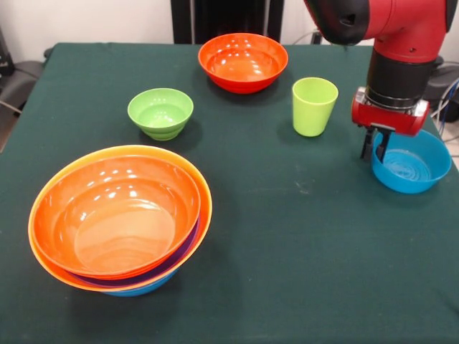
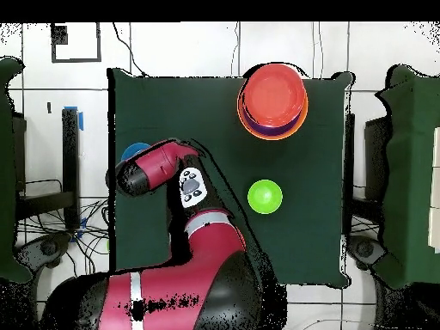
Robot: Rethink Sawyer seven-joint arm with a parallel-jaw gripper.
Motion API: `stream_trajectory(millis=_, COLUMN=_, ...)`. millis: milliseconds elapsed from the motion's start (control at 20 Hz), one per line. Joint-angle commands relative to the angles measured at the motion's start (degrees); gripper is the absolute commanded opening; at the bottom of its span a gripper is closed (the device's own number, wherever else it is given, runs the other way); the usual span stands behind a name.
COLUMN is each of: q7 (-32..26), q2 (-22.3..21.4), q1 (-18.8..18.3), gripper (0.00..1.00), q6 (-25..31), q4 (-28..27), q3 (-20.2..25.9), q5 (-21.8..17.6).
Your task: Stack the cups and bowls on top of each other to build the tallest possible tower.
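Nearest: tower [image 1: 118, 218] at counter [image 1: 287, 244] front-left, approx 4 bowls nested w/ red-orange bowl on top, then orange, purple, blue rims under. Mid: tool [image 1: 376, 145] at left rim of blue bowl [image 1: 412, 163], fingers close together; can't tell if rim is pinched. Small green bowl [image 1: 161, 112] and cup [image 1: 314, 106] loose. Far: red-orange bowl [image 1: 243, 61] loose. Est. halfway; 4 pcs left to stack.

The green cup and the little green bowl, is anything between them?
No. In the front view, only bare green tablecloth lies between the cup and the small green bowl. The red-orange bowl sits farther back.
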Motion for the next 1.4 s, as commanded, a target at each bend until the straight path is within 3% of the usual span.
stream_trajectory(millis=50, q7=-3.91, q2=3.17, q1=-0.27, gripper=0.0, q6=-2.8, q4=-3.14, q3=0.03, q5=-2.79)
stream_trajectory(millis=450, q7=-5.98, q2=-3.04, q1=-2.47, gripper=0.0, q6=1.58, q4=-0.26, q3=1.45, q5=0.15)
stream_trajectory(millis=750, q7=-3.52, q2=-7.54, q1=-4.64, gripper=0.0, q6=3.13, q4=1.89, q3=1.42, q5=3.55)
stream_trajectory(millis=1100, q7=-6.29, q2=-11.52, q1=-7.16, gripper=0.0, q6=10.2, q4=0.59, q3=1.83, q5=7.6)
stream_trajectory(millis=1400, q7=-10.28, q2=-12.54, q1=-11.72, gripper=0.0, q6=12.67, q4=-1.89, q3=3.81, q5=9.89)
